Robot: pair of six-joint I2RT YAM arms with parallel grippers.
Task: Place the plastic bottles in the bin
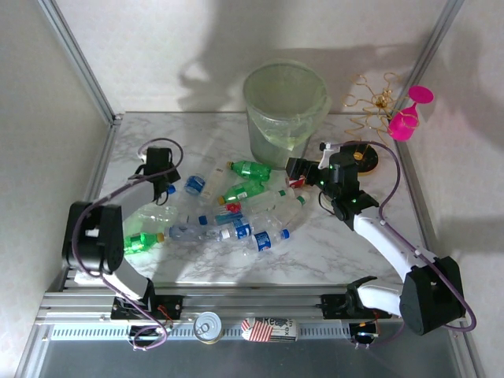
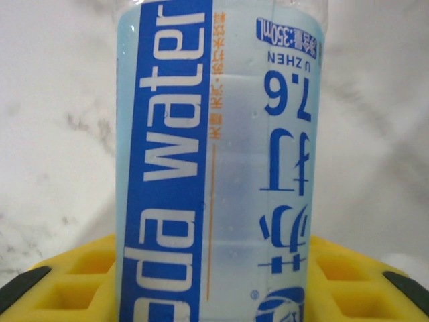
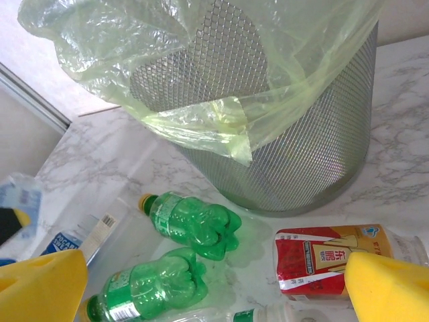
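The left gripper clamps a soda-water bottle between its pads. The next move is probably a lift toward the bin, well to its right past loose bottles. The right gripper hangs open, with the red-yellow bottle beside its right finger and green bottles just ahead.

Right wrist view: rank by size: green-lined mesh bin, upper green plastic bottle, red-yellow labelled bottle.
1. Green-lined mesh bin.
2. Red-yellow labelled bottle, partly hidden.
3. Upper green plastic bottle.
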